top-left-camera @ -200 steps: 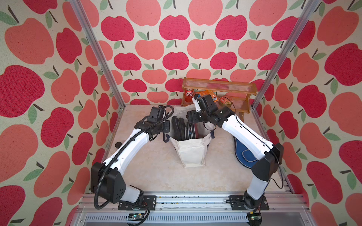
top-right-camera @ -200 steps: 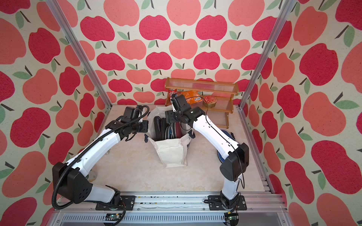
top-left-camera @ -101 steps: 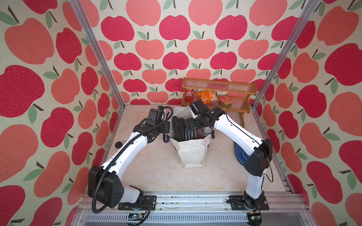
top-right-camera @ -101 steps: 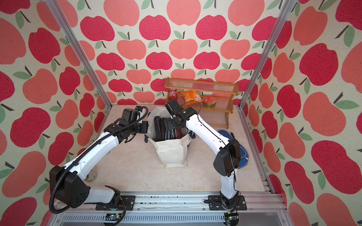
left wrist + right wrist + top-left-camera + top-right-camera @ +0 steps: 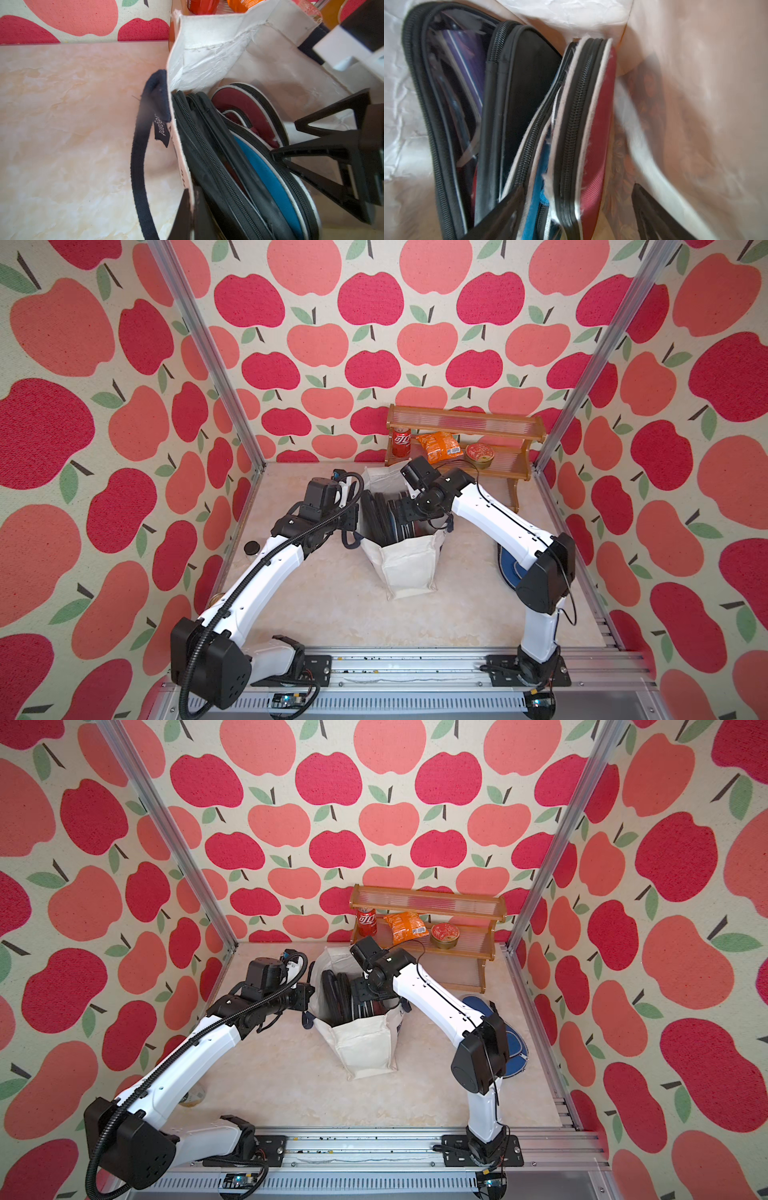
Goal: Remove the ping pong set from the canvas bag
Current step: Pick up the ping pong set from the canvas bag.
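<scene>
Canvas bag (image 5: 409,572) stood upright mid-table w/ mouth open, btwn the two arms in both top views. Those views gave the ping pong set (image 5: 384,518) only as dark edges packed on end inside; the colours came from the wrist cams. L wrist view: two black zip cases (image 5: 207,155) against the near bag wall, then teal-blue cover (image 5: 266,172), then maroon cover (image 5: 239,108).

L gripper (image 5: 192,220) had its fingers pressed together on the bag's side wall, just beside the navy strap handle (image 5: 139,166). Only the L wrist view showed that pinch.

R gripper (image 5: 577,186) was down inside the bag w/ fingers spread. The teal-blue and maroon covers sat in the gap, neither clamped.

Dark blue cover (image 5: 509,568) lay flat on the table outside the bag, partly behind the R arm, seen in top views only. So did the wooden shelf (image 5: 465,418) at the back w/ cola can (image 5: 401,442), orange snack packet (image 5: 439,446) and red tin (image 5: 480,452).
</scene>
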`<state>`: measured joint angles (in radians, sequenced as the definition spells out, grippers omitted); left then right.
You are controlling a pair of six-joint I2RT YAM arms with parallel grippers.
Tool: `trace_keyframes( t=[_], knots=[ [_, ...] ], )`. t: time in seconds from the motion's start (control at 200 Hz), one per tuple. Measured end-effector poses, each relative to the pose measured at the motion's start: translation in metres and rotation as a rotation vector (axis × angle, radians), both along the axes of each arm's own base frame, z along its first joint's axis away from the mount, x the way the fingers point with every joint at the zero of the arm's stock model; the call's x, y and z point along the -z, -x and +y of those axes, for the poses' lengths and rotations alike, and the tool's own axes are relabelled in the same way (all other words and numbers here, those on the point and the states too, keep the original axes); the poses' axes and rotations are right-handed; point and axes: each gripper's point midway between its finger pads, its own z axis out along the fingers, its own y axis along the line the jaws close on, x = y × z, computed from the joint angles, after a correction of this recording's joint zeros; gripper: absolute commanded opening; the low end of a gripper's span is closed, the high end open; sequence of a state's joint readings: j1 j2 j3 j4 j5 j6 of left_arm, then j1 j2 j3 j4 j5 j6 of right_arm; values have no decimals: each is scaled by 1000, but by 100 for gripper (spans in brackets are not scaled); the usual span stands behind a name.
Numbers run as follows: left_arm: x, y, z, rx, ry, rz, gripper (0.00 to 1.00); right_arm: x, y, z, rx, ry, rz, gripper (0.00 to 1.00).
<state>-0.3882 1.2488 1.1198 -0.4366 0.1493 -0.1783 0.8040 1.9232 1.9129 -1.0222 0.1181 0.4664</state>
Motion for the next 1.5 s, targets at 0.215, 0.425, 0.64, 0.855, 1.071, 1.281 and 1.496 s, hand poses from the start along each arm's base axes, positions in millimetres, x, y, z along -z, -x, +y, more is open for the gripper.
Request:
trace_keyframes(
  t=[0.215, 0.425, 0.64, 0.855, 1.071, 1.281, 1.496],
  knots=[
    [-2, 0, -3, 24, 3, -19, 0, 8, 0, 10, -18, -25, 27, 77],
    [-3, 0, -3, 28, -1, -24, 0, 14, 1, 22, -45, -62, 58, 60],
    [-5, 3, -8, 50, -31, -48, 0, 9, 0, 26, -63, -62, 64, 38],
    [-7, 4, -9, 58, -61, -69, 0, 6, -1, 26, -61, -56, 54, 22],
    [-9, 4, -6, 54, -78, -82, 0, 2, 1, 28, -62, -29, 27, 19],
    [-11, 4, -4, 45, -83, -91, 0, -1, 4, 33, -71, -13, -12, 13],
    [-11, 3, -2, 37, -88, -94, 0, -14, 1, 36, -76, -37, -71, 10]
  ],
)
